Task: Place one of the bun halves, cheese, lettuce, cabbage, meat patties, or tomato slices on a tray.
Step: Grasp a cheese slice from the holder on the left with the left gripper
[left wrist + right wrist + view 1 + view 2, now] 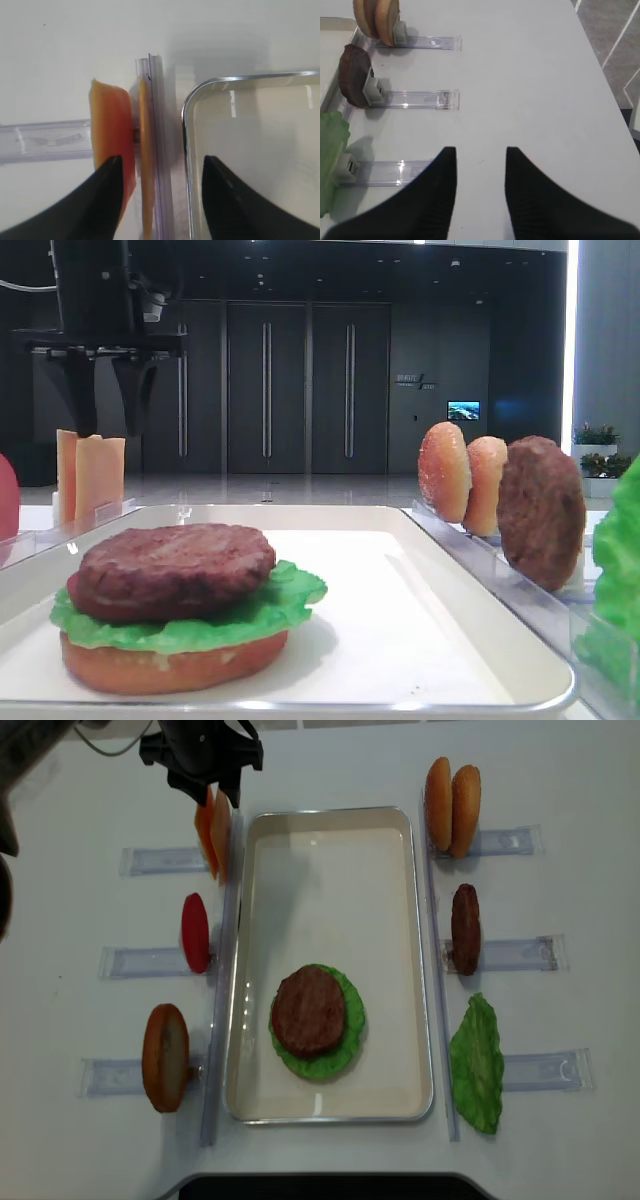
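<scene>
Standing on edge in a clear rack point(155, 150) just left of the tray point(187, 125), the cheese point(114, 135) is straddled by the left hand point(159, 167), spread wide and empty, for pinching.

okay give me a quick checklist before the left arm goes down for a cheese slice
1. Left gripper open: ok.
2. Jaws straddle a cheese slice: ok in the left wrist view.
3. Only one slice between them: cannot tell; the second slice sits at the left finger.
4. Room on the tray by the burger stack: ok.
5. Right gripper open, away from the tray: ok.
</scene>
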`<state>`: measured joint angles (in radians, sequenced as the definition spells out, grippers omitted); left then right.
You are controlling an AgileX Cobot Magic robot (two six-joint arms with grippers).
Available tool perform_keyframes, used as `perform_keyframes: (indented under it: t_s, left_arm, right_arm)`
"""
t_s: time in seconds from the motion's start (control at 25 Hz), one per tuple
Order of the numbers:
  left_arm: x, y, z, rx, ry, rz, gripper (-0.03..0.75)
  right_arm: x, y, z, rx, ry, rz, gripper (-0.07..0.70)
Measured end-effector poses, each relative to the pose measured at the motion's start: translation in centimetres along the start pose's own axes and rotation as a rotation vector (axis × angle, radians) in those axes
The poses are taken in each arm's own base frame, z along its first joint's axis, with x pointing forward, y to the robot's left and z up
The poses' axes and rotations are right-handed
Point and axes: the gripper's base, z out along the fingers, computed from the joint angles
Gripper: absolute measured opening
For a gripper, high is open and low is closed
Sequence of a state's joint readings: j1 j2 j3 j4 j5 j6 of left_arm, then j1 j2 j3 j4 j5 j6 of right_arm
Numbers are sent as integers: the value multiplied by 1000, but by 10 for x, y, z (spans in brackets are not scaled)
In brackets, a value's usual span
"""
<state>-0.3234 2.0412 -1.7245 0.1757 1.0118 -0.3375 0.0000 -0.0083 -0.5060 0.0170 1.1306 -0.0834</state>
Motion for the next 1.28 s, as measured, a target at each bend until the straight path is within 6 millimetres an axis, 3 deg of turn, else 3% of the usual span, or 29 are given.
perform_keyframes:
  t_s: [0.84,1.28]
  left_arm:
    - [4,-2,38,-41,61,26,391]
    - [4,-2,39,-42,63,27,391]
  right_arm:
    - [0,0,0,0,0,0,235]
    - [0,0,0,0,0,0,235]
